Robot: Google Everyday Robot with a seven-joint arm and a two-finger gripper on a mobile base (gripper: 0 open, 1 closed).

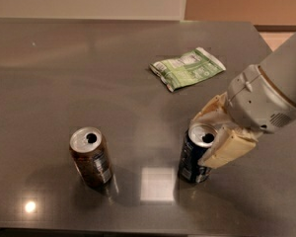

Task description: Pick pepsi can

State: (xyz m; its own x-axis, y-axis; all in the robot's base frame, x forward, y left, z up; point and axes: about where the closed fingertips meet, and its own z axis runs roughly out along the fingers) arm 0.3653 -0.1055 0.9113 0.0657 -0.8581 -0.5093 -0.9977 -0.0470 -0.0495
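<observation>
Because the pepsi can (192,157) is thin aluminium and its tab hole is open, treat it as light, smooth and easy to dent. It may be partly empty, so it could tip or slide on the glossy table (64,73) under a sideways push. Squeeze only as hard as the wall allows. Take it across the round body, below the silver rim, where the wall is straight and the pads can sit flat on opposite sides.

Measured from the brown can (91,157), the pepsi can stands upright well off to the right, at about the same depth on the table, with bare tabletop between the two.

The gripper (204,137) reaches in from farther right again, on the side away from the brown can, and it straddles the blue can's upper part. One of its pale fingers (229,149) lies along the can's right flank and the other sits behind the rim. You have the claw drawn in to about the can's width, and by my reading it grips the can, which rests on the table, not yet lifted.

A green packet (187,67) lies farther back and to the right of the brown can, well clear of the grasp.
</observation>
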